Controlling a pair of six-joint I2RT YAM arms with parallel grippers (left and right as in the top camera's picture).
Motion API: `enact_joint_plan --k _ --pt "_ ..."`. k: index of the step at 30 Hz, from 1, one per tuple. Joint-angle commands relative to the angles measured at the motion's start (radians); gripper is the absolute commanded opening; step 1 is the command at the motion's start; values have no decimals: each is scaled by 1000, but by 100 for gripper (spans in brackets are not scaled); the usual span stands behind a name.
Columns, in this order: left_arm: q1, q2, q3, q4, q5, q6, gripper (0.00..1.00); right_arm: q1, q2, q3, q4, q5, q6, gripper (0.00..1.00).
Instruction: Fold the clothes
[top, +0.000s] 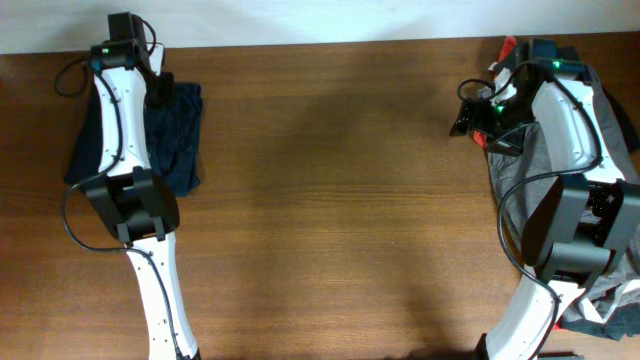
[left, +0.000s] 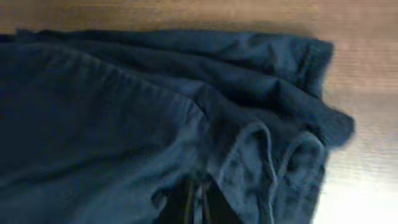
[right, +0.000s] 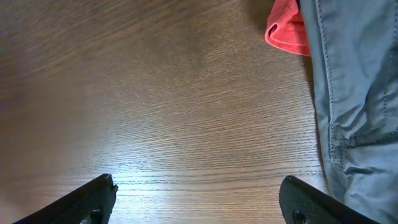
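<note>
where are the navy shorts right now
Overhead view: the navy shorts lie bunched at the table's left side near the far edge, beneath the left arm.

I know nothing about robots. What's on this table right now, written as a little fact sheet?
table: brown wood, bare in the middle
shorts: dark navy, rumpled, on the left side under the left arm
left gripper: down in the shorts' cloth, fingers close together; whether it grips is unclear
right gripper: open wide over bare wood
grey trousers: in a pile at the right edge
red cloth: beside the grey trousers
folding: shorts not yet neatly folded
</note>
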Motion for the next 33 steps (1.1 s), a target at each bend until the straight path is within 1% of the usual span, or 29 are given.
enact_joint_plan --k 1,7,9,10,11,12,15,20,27,33 --pt "-13 -64 23 -53 62 10 11 5 -24 17 -3 -5 -7 89" --pt "-21 -58 -14 -124 223 9 14 5 -24 17 -4 -5 -7 88" --pt "-26 -58 -32 -133 244 9 13 5 -24 17 -4 -5 -7 89" --pt "-29 -58 -47 -135 243 9 11 5 -24 17 -4 -6 -6 89" --pt "-32 -58 -68 -138 243 9 6 5 -24 17 -5 -5 -7 89" --pt "-36 -58 -91 -138 243 9 4 5 -24 17 -9 -5 -7 89" --pt "-39 -58 -158 -118 242 9 1 5 -24 17 -20 -5 -24 88" --pt "-38 -58 -268 -50 240 10 1 5 -24 17 -26 -5 -26 89" --pt "-37 -58 -355 31 142 13 1 5 -24 17 -37 -5 -26 89" --pt "-36 -58 -404 119 140 151 0 5 -24 17 -39 -5 -26 89"
